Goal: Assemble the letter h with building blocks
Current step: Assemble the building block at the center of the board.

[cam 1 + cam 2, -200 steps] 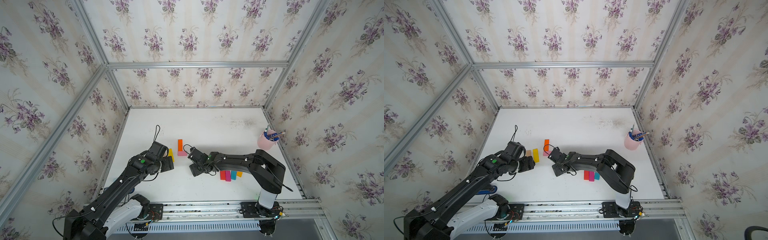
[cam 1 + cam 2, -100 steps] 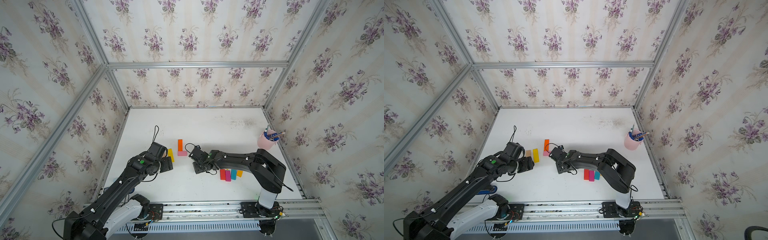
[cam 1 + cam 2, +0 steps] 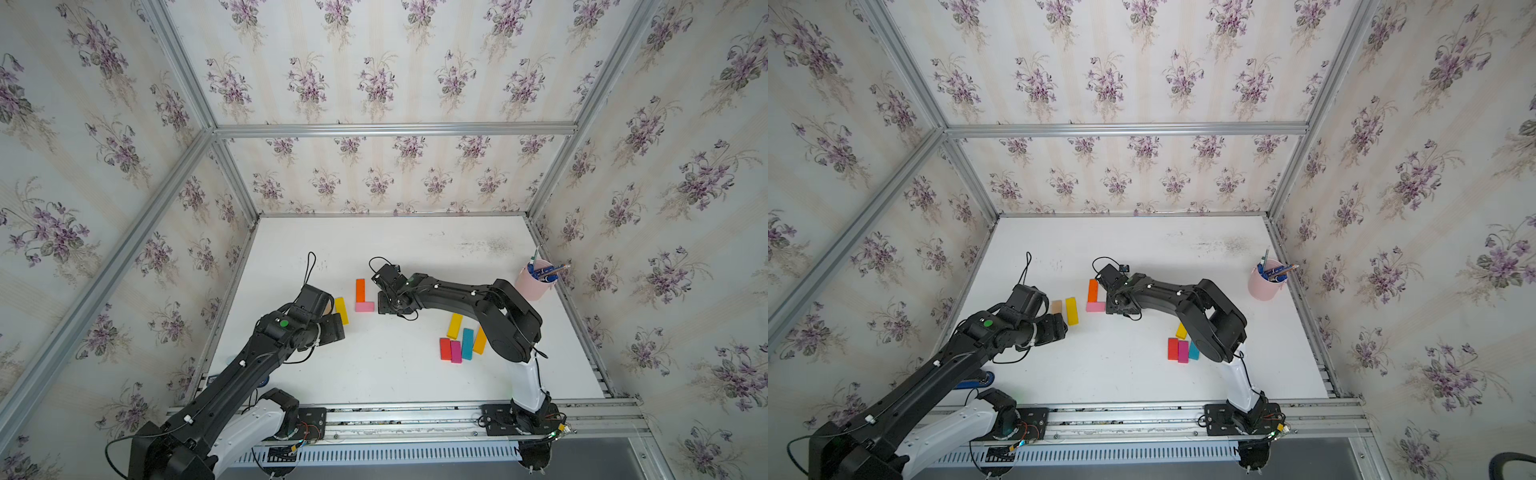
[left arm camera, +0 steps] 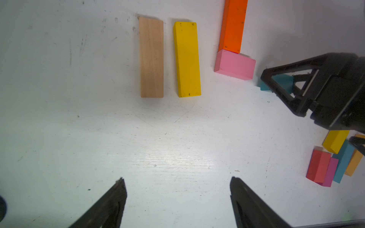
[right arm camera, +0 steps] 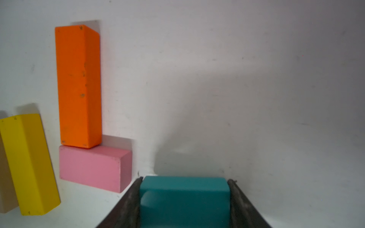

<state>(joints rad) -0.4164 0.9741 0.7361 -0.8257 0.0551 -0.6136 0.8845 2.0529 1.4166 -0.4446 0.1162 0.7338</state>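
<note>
**The right hand grasps a short teal block just beside the pink block; the left hand is released over the bare counter.**

In the right wrist view the two fingers of the right hand [image 5: 185,179] press on both sides of the teal block [image 5: 184,197]. A small gap separates it from the free end of the pink block [image 5: 92,169], and I cannot tell whether it rests on the counter [image 3: 374,374]. The orange bar [image 5: 79,84] touches the pink block's long side with one end, so the two make an L shape, a little left of the middle of the frame in both top views. Further left, the yellow bar [image 4: 187,59] and the tan bar [image 4: 151,57] lie side by side, not touching, near the left hand [image 4: 177,179]. Its fingers are spread, with nothing between them. Right of the middle and lower, the red bar [image 3: 445,348], magenta bar [image 3: 456,351], blue bar [image 3: 467,343] and amber bar [image 3: 480,340] lie packed together.
</note>
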